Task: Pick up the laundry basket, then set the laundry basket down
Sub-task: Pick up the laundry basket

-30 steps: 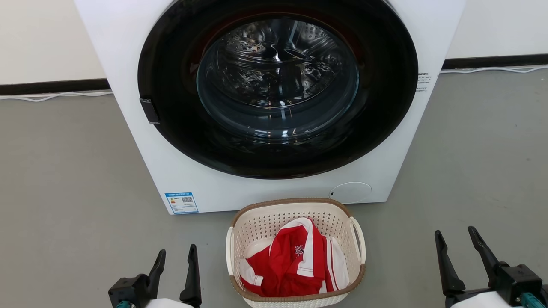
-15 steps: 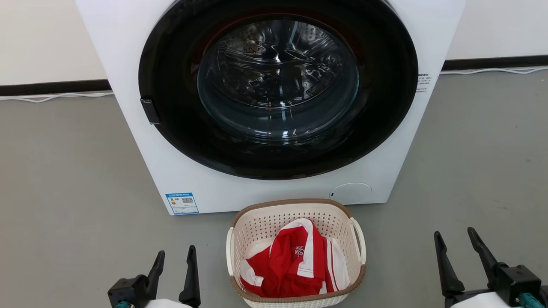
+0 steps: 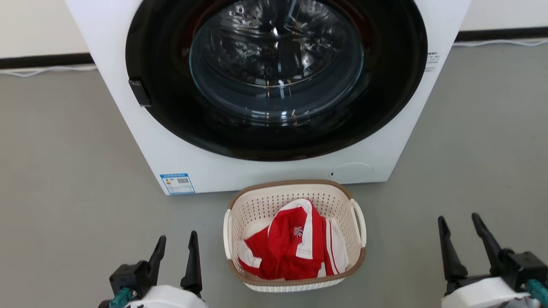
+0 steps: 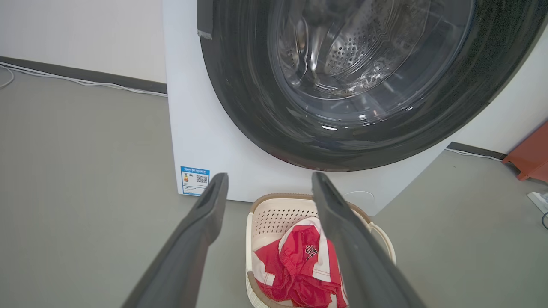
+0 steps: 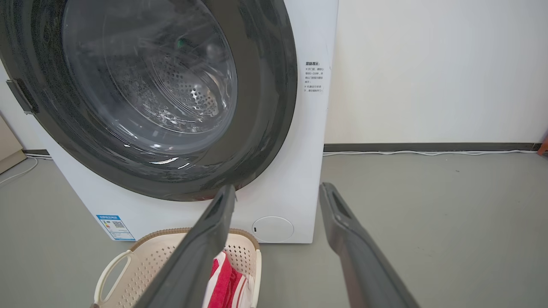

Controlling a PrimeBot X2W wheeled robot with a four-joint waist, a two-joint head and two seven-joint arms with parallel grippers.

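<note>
We locate the laundry basket (image 3: 261, 209) on the grey floor (image 3: 64, 171), just in front of the white washing machine (image 3: 180, 162) and below its round glass door (image 3: 274, 77). The basket stands upright, and a red-and-white garment (image 3: 291, 248) lies crumpled inside it. We find the left gripper (image 3: 178, 236) near the basket's left side, fingers spread wide, holding nothing and clear of the left loop handle (image 3: 226, 233). We find the right gripper (image 3: 458, 217) well apart from the basket on its right, fingers likewise spread wide and empty. Neither gripper touches the basket.
</note>
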